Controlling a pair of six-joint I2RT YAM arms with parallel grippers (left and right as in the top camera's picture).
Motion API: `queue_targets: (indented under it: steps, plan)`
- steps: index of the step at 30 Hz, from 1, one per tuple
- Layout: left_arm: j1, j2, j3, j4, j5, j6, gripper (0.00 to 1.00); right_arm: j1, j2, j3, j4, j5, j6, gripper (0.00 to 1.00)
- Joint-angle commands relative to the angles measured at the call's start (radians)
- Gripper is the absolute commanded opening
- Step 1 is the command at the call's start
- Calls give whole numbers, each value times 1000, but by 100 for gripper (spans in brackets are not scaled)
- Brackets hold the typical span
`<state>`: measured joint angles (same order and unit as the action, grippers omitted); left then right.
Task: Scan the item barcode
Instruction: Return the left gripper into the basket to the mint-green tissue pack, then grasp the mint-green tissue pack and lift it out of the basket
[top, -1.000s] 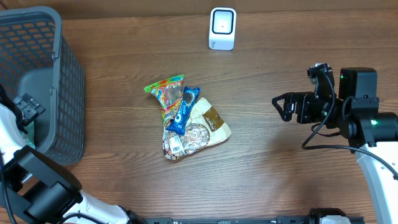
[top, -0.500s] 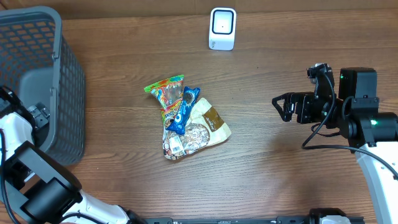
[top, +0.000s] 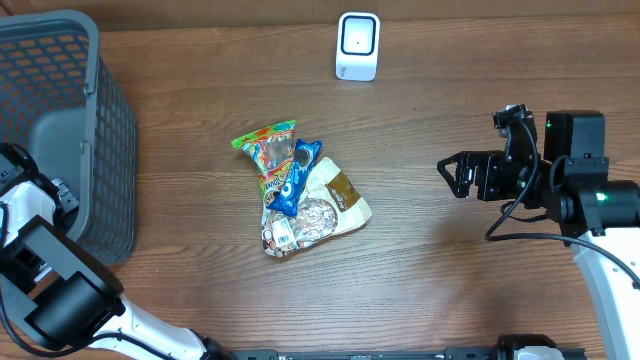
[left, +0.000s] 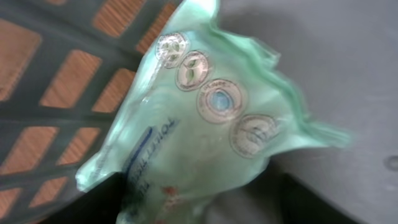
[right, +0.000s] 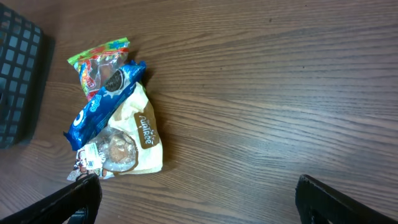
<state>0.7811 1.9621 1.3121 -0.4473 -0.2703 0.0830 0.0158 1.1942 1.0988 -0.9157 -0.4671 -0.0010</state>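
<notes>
I am looking at my left gripper (left: 205, 200) first, low down at 9 o'clock; it is reaching into the grey basket (top: 105, 140); a pale green packet (left: 205, 118) is lying between its two dark fingers (left: 102, 202) on the basket floor; I cannot tell if the jaws are squeezing the packet or only standing around it. My right gripper (top: 451, 176) is hanging at 3 o'clock over the bare wooden table (top: 450, 290); its jaws are standing wide apart and holding nothing; it is pointing at the middle of the table. There the pile of snack packets (top: 300, 195) is waiting, well apart from both grippers; a bright candy packet (top: 265, 150) is lying at its 11 o'clock side; a blue cookie packet (top: 292, 178) is lying across the middle; a cream packet (top: 340, 200) is sticking out at 4 o'clock. Farthest away, at 12 o'clock, the little white scanner (top: 358, 45) is sitting by the far edge, well apart from the pile.
</notes>
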Motion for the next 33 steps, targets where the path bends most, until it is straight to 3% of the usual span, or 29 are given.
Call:
queue_targets:
  steps: [1,3,5,7,14,22,29,33]
  plan:
    - [-3,55,-15,-24,103,-3,45,8,-2,27,9,-6,-5,100]
    - [-9,55,-15,-47,143,-24,24,8,-2,27,10,-6,-3,100]
    - [-17,55,-15,-67,156,-56,11,8,-2,27,10,-6,-3,100]
    - [-26,55,-15,-79,161,-77,4,8,-2,27,10,-6,-3,100]
    - [-56,50,59,-193,256,-101,4,8,-2,27,10,-6,-3,100]
    - [-83,3,412,-495,399,-159,4,8,-2,27,9,-6,-3,100]
    - [-119,-61,744,-712,392,-157,4,8,-2,27,1,-6,-3,100]
    - [-136,-103,830,-717,347,-158,4,8,-2,27,3,-6,-4,100]
